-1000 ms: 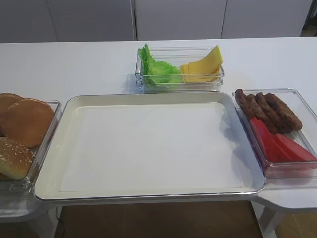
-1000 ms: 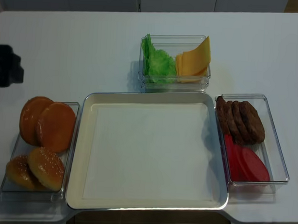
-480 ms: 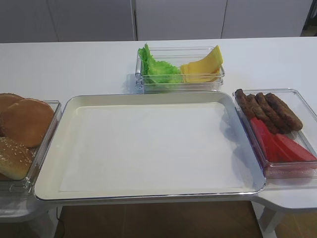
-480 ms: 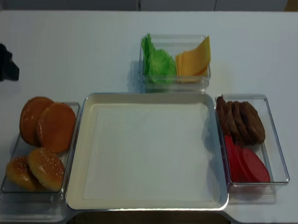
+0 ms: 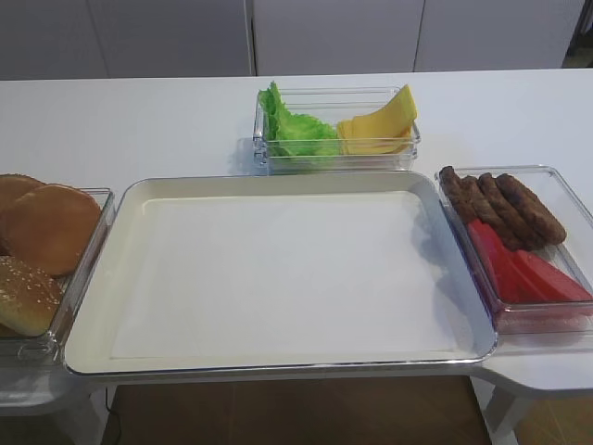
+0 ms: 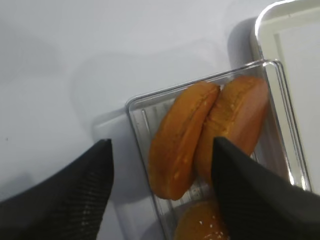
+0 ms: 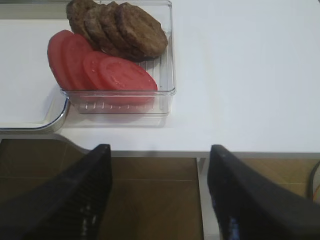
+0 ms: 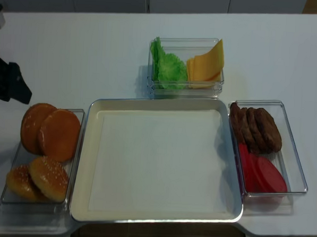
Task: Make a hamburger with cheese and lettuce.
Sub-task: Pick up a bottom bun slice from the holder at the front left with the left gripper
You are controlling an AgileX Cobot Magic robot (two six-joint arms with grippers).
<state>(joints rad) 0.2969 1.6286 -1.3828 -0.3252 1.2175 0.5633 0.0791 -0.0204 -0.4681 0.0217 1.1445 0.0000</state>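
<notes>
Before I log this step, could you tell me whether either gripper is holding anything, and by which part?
Nothing is held. The left gripper hangs open above the plain buns in their container; the right gripper is open over the table edge, empty.

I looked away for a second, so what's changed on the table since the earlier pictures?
Only the left arm shifted at the left edge, now lower and nearer the bun container. Nothing was grasped or released. Tray, lettuce, cheese, patties and tomatoes stayed put.
</notes>
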